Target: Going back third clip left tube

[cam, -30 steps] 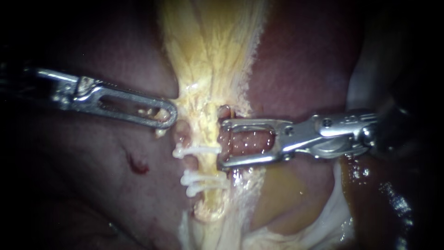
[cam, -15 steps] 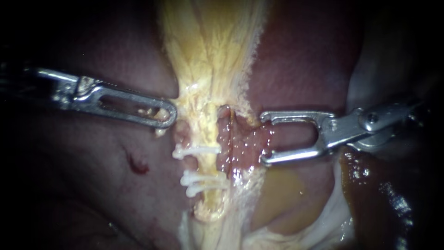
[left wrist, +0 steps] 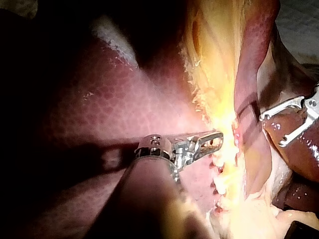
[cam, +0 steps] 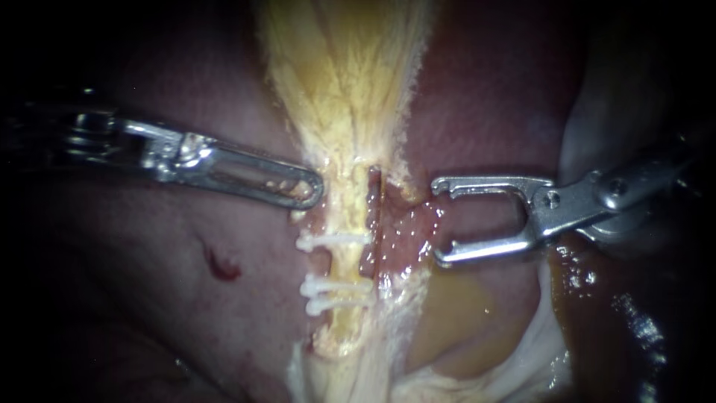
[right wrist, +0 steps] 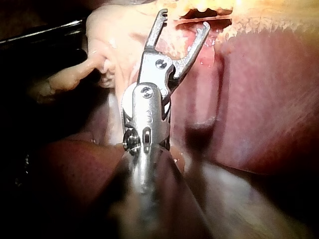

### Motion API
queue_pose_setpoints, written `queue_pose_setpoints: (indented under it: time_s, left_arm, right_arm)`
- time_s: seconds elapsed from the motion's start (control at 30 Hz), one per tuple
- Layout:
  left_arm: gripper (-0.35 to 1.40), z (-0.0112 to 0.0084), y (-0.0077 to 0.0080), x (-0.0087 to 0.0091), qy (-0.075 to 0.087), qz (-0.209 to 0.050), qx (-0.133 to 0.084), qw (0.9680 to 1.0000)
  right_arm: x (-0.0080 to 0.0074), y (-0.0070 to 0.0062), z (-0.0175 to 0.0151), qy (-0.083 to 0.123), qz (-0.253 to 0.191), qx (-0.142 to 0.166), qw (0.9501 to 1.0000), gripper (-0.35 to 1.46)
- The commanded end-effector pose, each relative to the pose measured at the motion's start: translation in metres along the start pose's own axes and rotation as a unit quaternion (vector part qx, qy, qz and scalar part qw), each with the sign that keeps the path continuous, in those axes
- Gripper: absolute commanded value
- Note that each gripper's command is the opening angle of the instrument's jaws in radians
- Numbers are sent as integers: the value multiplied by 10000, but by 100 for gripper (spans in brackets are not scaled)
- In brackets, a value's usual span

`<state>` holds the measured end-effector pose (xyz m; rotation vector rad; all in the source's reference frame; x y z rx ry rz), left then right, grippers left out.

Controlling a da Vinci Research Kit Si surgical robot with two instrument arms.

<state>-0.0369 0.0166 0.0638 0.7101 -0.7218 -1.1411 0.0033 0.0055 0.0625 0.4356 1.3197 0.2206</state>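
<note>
The left tube (cam: 349, 216), pale yellow, runs down the middle of the endoscope view. It carries three white clips: a single clip (cam: 332, 240) above a close pair (cam: 335, 288). My left instrument (cam: 316, 192) lies with its jaws shut on the yellow tissue at the tube's left edge, just above the single clip; it also shows in its own wrist view (left wrist: 215, 139). To the tube's right, my right instrument (cam: 438, 220) stands apart with jaws wide open and empty, beside a pink, wet tube (cam: 399, 227). In the right wrist view its jaws (right wrist: 183, 19) hold nothing.
Dark red liver (cam: 149, 298) surrounds the tubes, with a small bloody spot (cam: 218, 265) on it. Fibrous yellow tissue (cam: 343, 75) fans out above. Glossy brown tissue and pale tissue (cam: 522, 358) lie at the lower right.
My right instrument has drawn back to the right, off the tubes, its jaws open and empty. My left instrument has moved right, carrying the tube and clips a little that way.
</note>
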Motion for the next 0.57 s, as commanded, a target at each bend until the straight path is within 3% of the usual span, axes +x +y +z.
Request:
queue_pose_setpoints:
  time_s: [0.03,0.2,0.57]
  left_arm:
    - [-35,4,1,0,21,1,-20,10000]
    - [-35,16,6,-2,60,11,-18,10000]
    - [-35,16,6,-2,69,13,-8,10000]
  right_arm:
    - [1,0,0,1,1,0,10000,50]
    - [1,0,0,2,2,0,10000,50]
    - [3,-1,0,17,5,-3,10000,50]
